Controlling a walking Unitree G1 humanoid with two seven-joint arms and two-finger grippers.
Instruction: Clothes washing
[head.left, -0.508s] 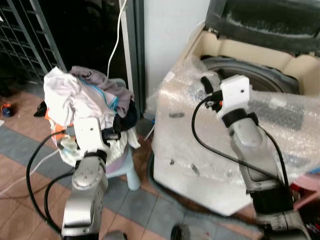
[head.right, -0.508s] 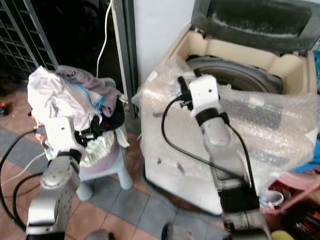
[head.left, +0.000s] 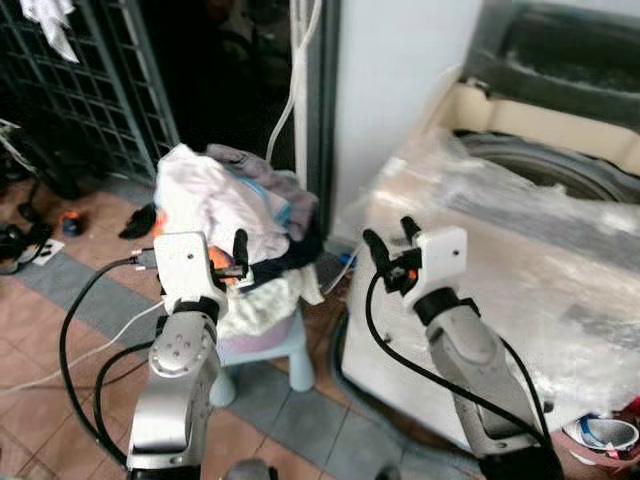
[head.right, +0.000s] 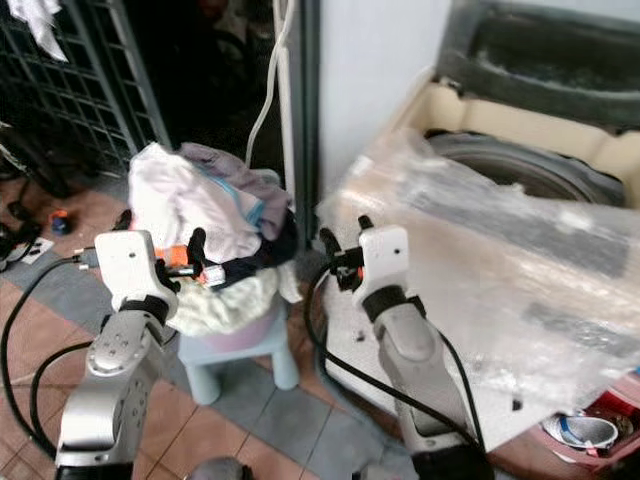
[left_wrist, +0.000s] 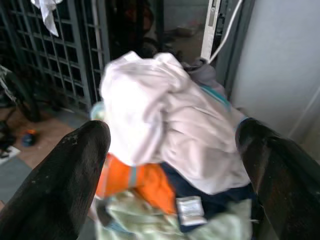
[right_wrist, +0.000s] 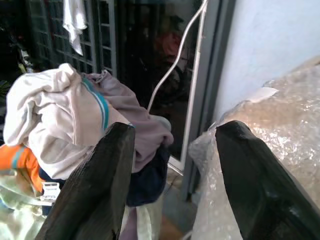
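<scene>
A heap of clothes (head.left: 235, 205), white and grey on top with an orange piece (left_wrist: 132, 181) lower down, fills a pink basket on a pale blue stool (head.left: 290, 355). My left gripper (head.left: 192, 238) is open at the near side of the heap, its fingers (left_wrist: 60, 180) spread on either side of it. My right gripper (head.left: 390, 238) is open and empty, level with the heap, between it and the front left corner of the washing machine (head.left: 520, 280). The machine is wrapped in bubble wrap, its lid is up and its drum (head.left: 560, 170) is open.
A dark metal grille gate (head.left: 90, 90) stands at the back left, with small items on the tiled floor before it. A white cable (head.left: 297, 70) hangs beside the door frame. A pink basket (head.left: 600, 435) sits by the machine's near right.
The camera has swung left. My right gripper has come off the top of the washing machine and moved left and down towards the heap of clothes. The left gripper stays at the heap.
</scene>
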